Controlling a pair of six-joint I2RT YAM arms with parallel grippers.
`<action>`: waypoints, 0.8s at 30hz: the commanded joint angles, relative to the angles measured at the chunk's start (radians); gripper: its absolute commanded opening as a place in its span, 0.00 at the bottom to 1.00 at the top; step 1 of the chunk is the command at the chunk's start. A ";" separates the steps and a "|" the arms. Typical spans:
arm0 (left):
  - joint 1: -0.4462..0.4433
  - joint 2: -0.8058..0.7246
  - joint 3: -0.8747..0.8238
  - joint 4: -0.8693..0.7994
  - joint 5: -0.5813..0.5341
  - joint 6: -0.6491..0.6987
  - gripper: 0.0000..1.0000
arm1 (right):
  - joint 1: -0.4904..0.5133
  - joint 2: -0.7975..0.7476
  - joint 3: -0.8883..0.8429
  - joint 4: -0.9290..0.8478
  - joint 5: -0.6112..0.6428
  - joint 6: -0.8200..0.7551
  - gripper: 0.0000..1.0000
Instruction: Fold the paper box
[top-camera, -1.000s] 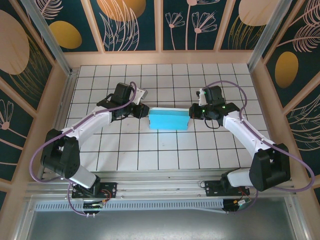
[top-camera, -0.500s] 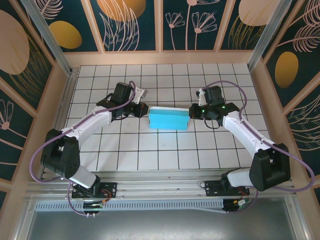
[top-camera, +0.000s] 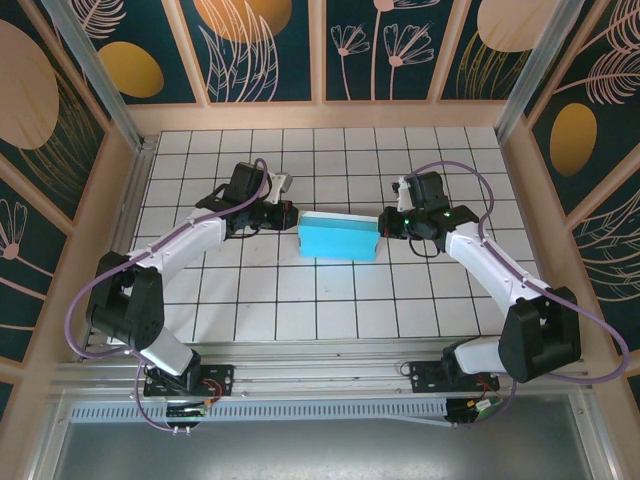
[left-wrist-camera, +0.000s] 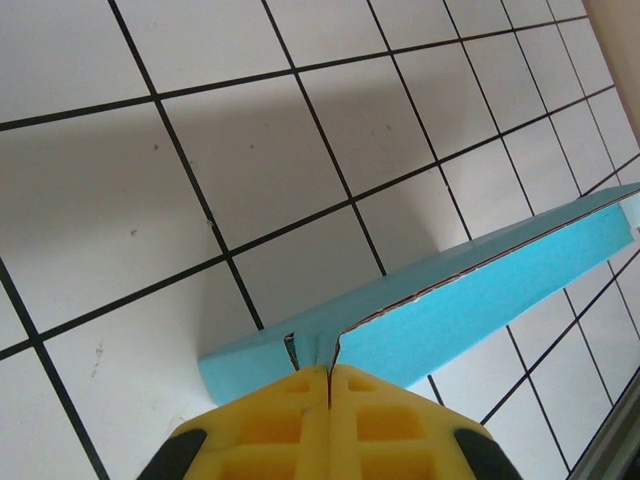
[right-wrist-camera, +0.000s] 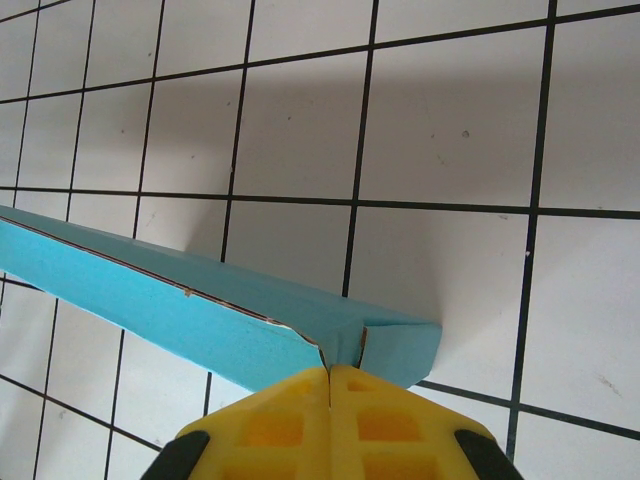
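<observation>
Top external view: two arms meet one upright box from opposite ends, near the middle of the table (top-camera: 300, 310).
Left arm (top-camera: 190, 240): reaches in from the left, with its tip at the box's left end.
Left jaws: closed, with the yellow pads (left-wrist-camera: 270, 425) pressed together and no gap. The tips touch the end face. Whether a thin tab is nipped between them cannot be told.
Paper box (top-camera: 338, 238): stands turquoise side out on the table, long axis left to right, between the two tips.
Right arm (top-camera: 480, 255): reaches in from the right, with its tip at the box's right end.
Right jaws: closed, with the right pads (right-wrist-camera: 390, 425) together and their tips touching the end face.
Step in hand: judged to be final closure. The box is already formed and both ends are being pressed home.
Next move: calls for checking that the end tabs seat flush, then backing both tips straight off without dragging the box.
Left wrist view adds: a small raised tab (left-wrist-camera: 312, 350) at the tips, and a brown-edged seam (left-wrist-camera: 450, 285) along the long edge. The overhead camera is too far away to resolve either.
Right wrist view adds: a matching tab notch (right-wrist-camera: 342, 345) at the right end.
Top external view adds: the symmetry of both arms.
</observation>
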 joint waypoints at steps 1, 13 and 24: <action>0.001 0.020 0.005 0.009 0.044 -0.034 0.02 | 0.013 0.012 0.017 -0.005 0.011 -0.002 0.00; 0.001 0.037 -0.007 0.016 0.058 -0.060 0.03 | 0.015 0.014 0.019 -0.007 0.014 -0.003 0.00; -0.001 0.017 -0.077 0.061 0.079 -0.092 0.03 | 0.019 0.012 0.020 -0.005 0.017 -0.001 0.00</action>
